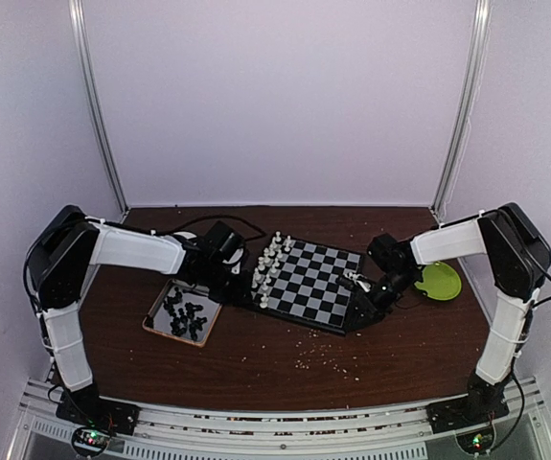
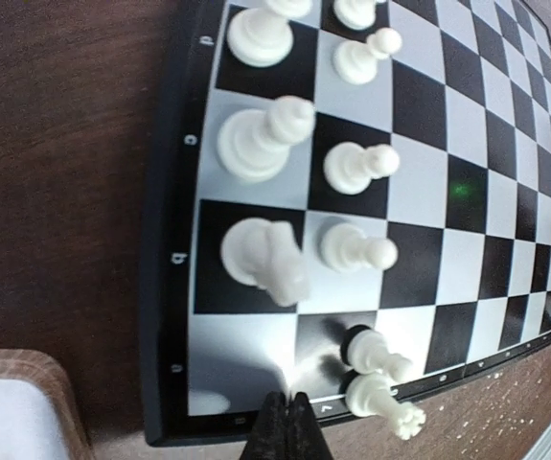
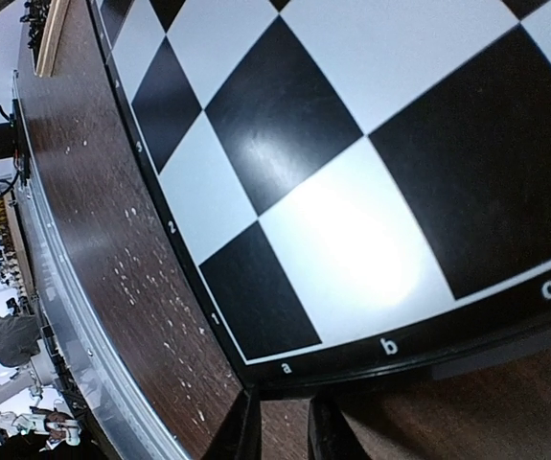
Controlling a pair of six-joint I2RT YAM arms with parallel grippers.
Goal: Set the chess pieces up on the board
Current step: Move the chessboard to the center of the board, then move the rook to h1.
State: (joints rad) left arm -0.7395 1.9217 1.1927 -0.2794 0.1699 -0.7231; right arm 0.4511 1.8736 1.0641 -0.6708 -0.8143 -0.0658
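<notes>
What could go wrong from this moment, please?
The shut left end effector hangs very near two white pieces at the board edge; a sideways move might topple them. The right end effector sits low by the board rim and could push the board.

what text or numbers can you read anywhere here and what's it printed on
"a" "b" "c": black border of the board, right wrist view
"1" "2": same border, adjoining side
"d" "c" "b" "a": border in the left wrist view, turned sideways
Other border marks there are too blurred to read; nothing is readable in the top view.
</notes>
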